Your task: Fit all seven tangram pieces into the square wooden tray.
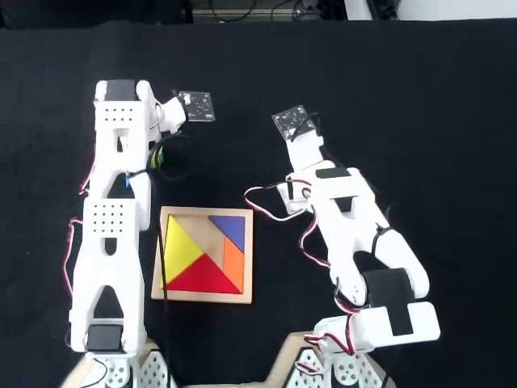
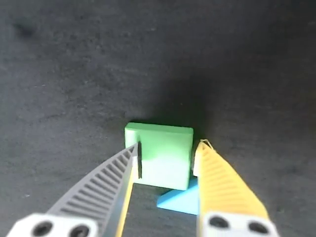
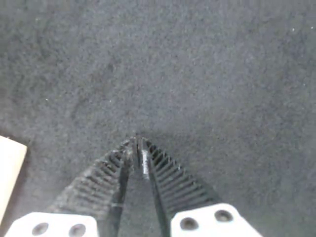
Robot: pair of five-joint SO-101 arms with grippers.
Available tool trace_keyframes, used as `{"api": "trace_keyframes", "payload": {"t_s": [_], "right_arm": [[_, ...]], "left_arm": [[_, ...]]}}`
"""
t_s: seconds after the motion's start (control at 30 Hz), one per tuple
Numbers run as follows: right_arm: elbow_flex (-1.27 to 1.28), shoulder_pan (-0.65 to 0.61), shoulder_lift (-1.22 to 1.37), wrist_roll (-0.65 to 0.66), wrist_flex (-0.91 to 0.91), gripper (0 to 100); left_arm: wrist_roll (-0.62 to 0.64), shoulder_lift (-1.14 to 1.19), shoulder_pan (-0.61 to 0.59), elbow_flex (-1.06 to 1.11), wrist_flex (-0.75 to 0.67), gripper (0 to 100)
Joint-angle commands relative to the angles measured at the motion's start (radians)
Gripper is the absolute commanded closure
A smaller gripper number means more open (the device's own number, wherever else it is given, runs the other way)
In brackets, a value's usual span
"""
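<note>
The square wooden tray [image 1: 202,297] lies between the two arms and holds a yellow triangle [image 1: 179,246], a red triangle [image 1: 202,276], a blue piece [image 1: 231,229] and an orange piece [image 1: 233,263]. A strip of bare wood shows near its far side. Beyond the tray's far left corner, my left gripper [image 2: 167,147] is part open at a green square piece [image 2: 160,153]. A light blue triangle [image 2: 180,200] lies just under the green piece. My right gripper [image 3: 134,143] is shut with nothing in it, over the black cloth to the right of the tray.
Black cloth covers the table. A corner of the tray [image 3: 7,168] shows beside the right gripper. The left arm [image 1: 113,234] runs along the tray's left side, and the right arm [image 1: 355,234] stands to its right with looping cables [image 1: 271,202].
</note>
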Motion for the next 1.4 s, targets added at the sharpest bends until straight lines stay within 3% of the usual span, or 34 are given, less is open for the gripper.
{"api": "trace_keyframes", "payload": {"t_s": [0.0, 0.07, 0.43, 0.53, 0.63, 0.7, 0.83, 1.1, 1.27, 1.37], "right_arm": [[-0.041, -0.012, 0.001, -0.003, 0.006, 98.7], [-0.041, -0.012, 0.001, -0.003, 0.006, 98.7], [-0.041, -0.012, 0.001, -0.003, 0.006, 98.7], [-0.041, -0.011, 0.001, -0.003, 0.017, 98.7], [-0.042, -0.011, 0.001, -0.003, 0.025, 98.7], [-0.045, -0.011, 0.001, -0.003, 0.023, 98.7], [-0.047, -0.012, 0.002, -0.003, 0.020, 98.7], [-0.047, -0.014, 0.004, -0.003, 0.020, 98.7], [-0.047, -0.014, 0.004, -0.003, 0.020, 98.7], [-0.047, -0.014, 0.004, -0.003, 0.020, 98.7]], "left_arm": [[0.038, -0.163, 0.022, 0.166, 0.021, 90], [0.064, -0.261, 0.024, 0.243, 0.021, 96], [0.054, -0.818, 0.087, 0.800, 0.012, 93], [0.077, -0.839, 0.074, 0.852, -0.173, 88], [0.262, -0.767, 0.025, 0.895, -0.479, 74], [0.362, -0.704, -0.002, 0.894, -0.620, 67], [0.341, -0.577, -0.048, 0.805, -0.715, 70], [0.365, -0.384, -0.119, 0.503, -0.701, 72], [0.370, -0.350, -0.128, 0.315, -0.592, 72], [0.370, -0.315, -0.128, 0.234, -0.595, 72]]}}
